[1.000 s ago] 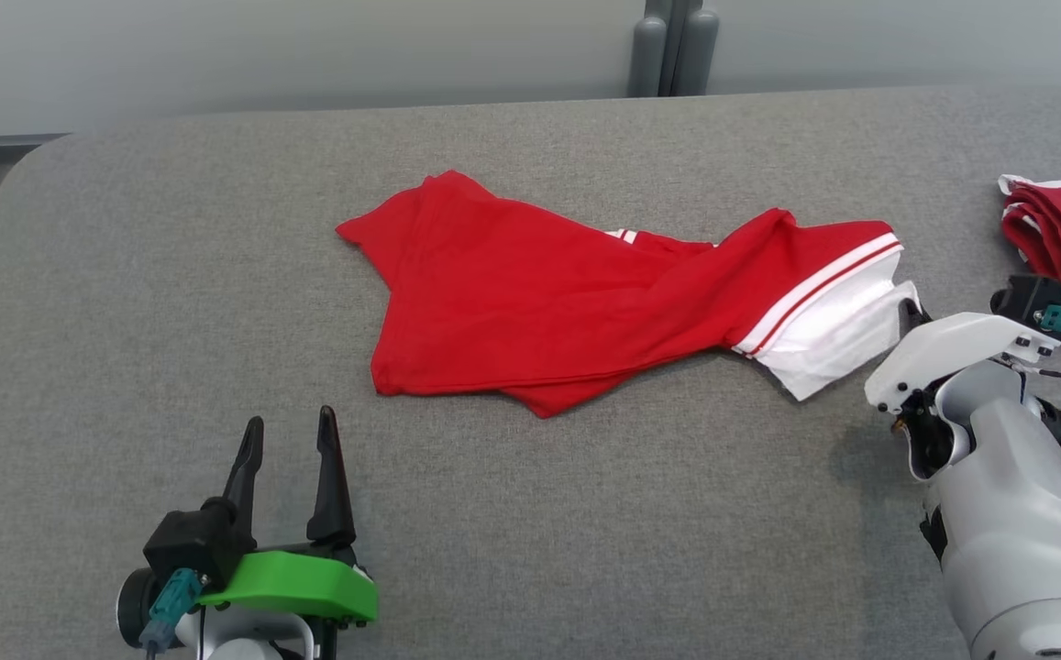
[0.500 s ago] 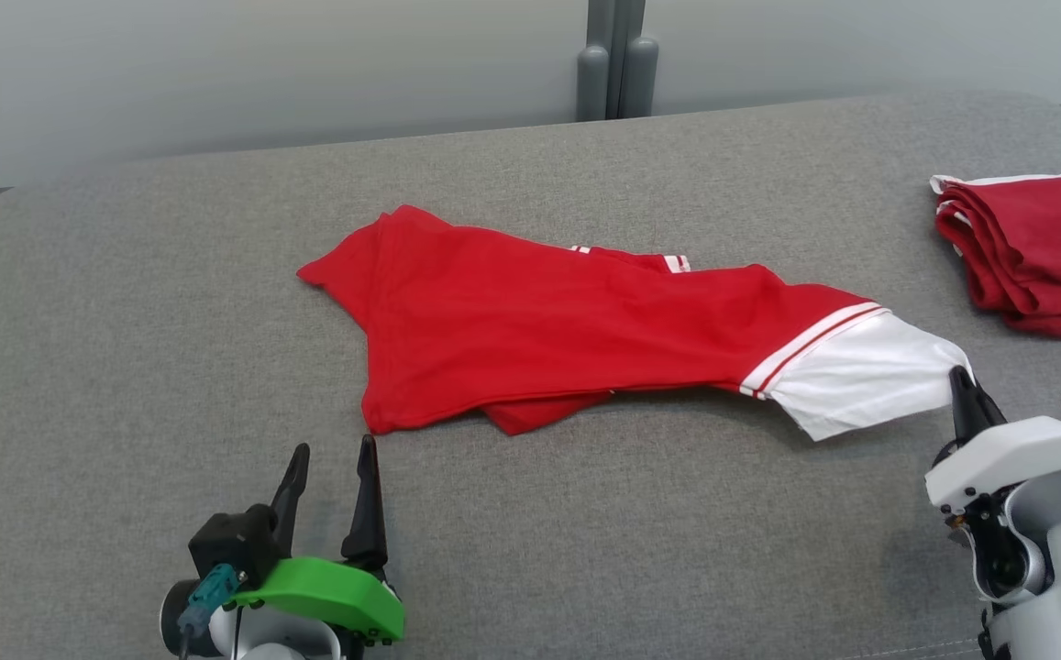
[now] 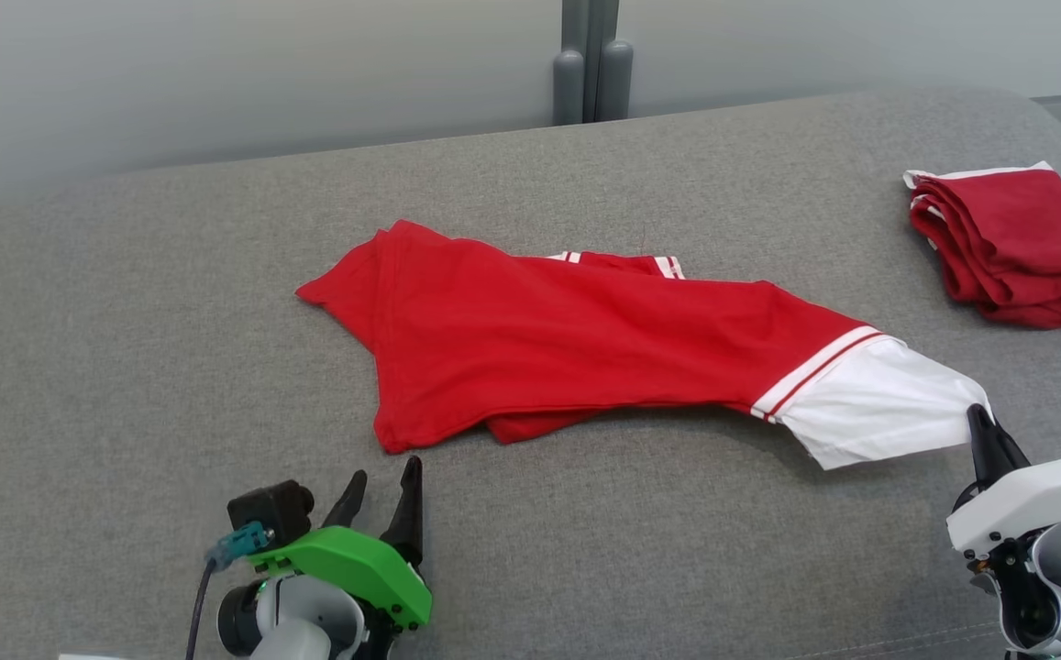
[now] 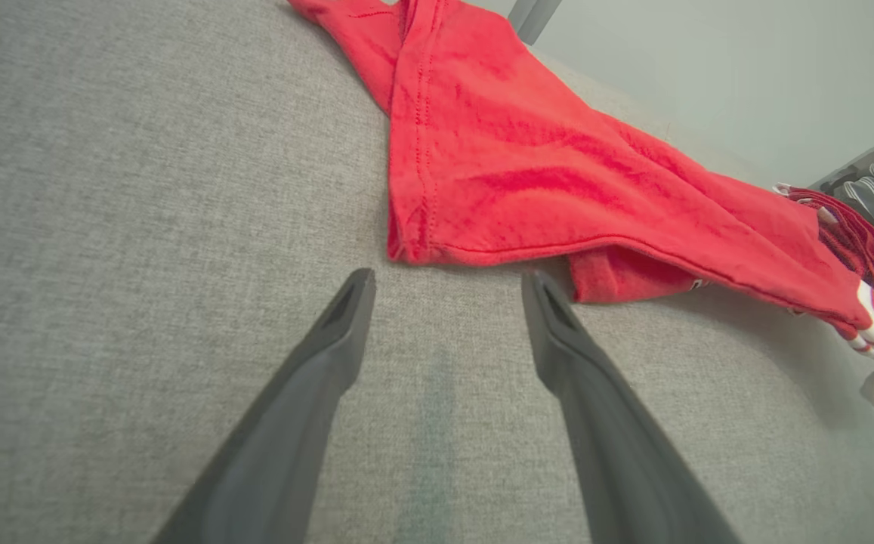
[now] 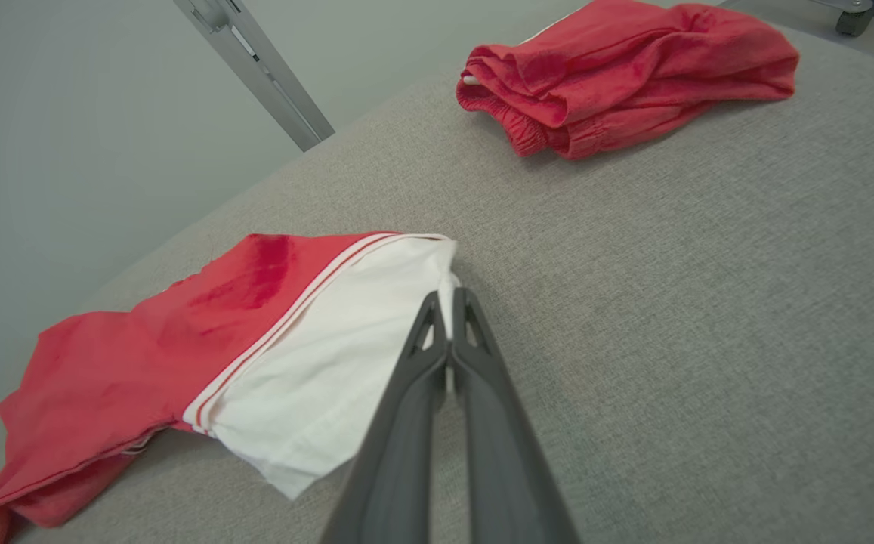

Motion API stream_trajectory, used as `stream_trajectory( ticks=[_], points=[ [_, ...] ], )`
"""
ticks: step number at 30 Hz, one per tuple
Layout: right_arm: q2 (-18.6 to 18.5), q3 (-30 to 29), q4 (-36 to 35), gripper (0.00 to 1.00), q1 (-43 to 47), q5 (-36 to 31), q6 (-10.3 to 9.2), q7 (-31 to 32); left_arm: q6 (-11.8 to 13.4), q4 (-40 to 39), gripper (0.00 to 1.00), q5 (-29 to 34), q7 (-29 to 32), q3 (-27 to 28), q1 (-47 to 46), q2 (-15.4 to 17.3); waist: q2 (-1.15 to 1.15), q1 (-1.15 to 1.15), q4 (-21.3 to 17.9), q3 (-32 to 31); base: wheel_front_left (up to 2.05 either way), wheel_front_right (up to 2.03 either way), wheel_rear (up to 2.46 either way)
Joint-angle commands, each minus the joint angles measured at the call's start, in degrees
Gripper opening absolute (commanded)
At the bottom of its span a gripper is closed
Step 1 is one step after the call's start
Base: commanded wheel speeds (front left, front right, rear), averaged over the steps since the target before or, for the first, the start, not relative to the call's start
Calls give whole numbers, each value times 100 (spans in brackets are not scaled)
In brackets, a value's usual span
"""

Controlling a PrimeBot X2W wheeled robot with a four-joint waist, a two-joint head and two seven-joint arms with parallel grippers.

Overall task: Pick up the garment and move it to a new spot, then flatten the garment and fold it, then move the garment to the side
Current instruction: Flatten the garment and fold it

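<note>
The right gripper [image 5: 448, 298] is clamped shut, with the corner of the white band [image 5: 331, 355] pinched between its tips, while the left gripper [image 4: 448, 279] is spread wide and empty, poised just short of the near hem corner and not touching it. The garment [image 3: 585, 339], red with a white striped end, is laid in a long slant across the middle of the grey padded table [image 3: 127, 367], with a second layer tucked under its near edge. The step in hand is judged to be the drawing out of the cloth toward a new spot before flattening. It would be done best if the pinch were held firm and the pull made low along the surface, so that the cloth is stretched rather than lifted into a bunch. The near hem corner should be taken by the open jaws through both layers. The folded red pile [image 3: 1016, 247] at the far right should be given room.
</note>
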Motion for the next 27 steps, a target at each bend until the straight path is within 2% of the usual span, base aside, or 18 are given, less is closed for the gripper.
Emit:
stream_trajectory(
  ticks=[1, 12, 22, 23, 24, 25, 26, 27],
  points=[
    [-13, 19, -43, 0, 35, -35, 0, -6, 42, 82, 100, -95, 27, -44, -145, 16, 0, 0, -15, 15, 0, 0, 0],
    [12, 258, -43, 0, -158, 31, 0, -63, 517, 1102, 100, -1002, 174, -426, -972, 18, 0, 0, -123, 169, 0, 0, 0],
    [10, 434, 86, 0, -319, 80, 0, -168, 591, 1678, 100, -1507, 56, -803, -1390, 18, 0, 0, -221, 281, 0, 0, 0],
    [11, 453, 94, 0, -341, 84, 0, -175, 596, 1751, 96, -1550, 52, -850, -1430, 17, 0, 0, -235, 297, 0, 0, 0],
    [11, 465, 102, 0, -353, 81, 0, -176, 589, 1812, 78, -1585, 28, -884, -1460, 17, 0, 0, -247, 305, 0, 0, 0],
    [11, 481, 114, 0, -361, 78, 0, -186, 589, 1877, 69, -1622, 16, -915, -1486, 17, 0, 0, -258, 313, 0, 0, 0],
    [11, 495, 126, 0, -370, 75, 0, -196, 584, 1937, 44, -1652, 6, -950, -1520, 14, 0, 0, -269, 322, 0, 0, 0],
    [11, 508, 133, 0, -378, 76, 0, -201, 566, 1983, 33, -1690, -14, -979, -1547, 10, 0, 0, -278, 330, 0, 0, 0]
  ],
)
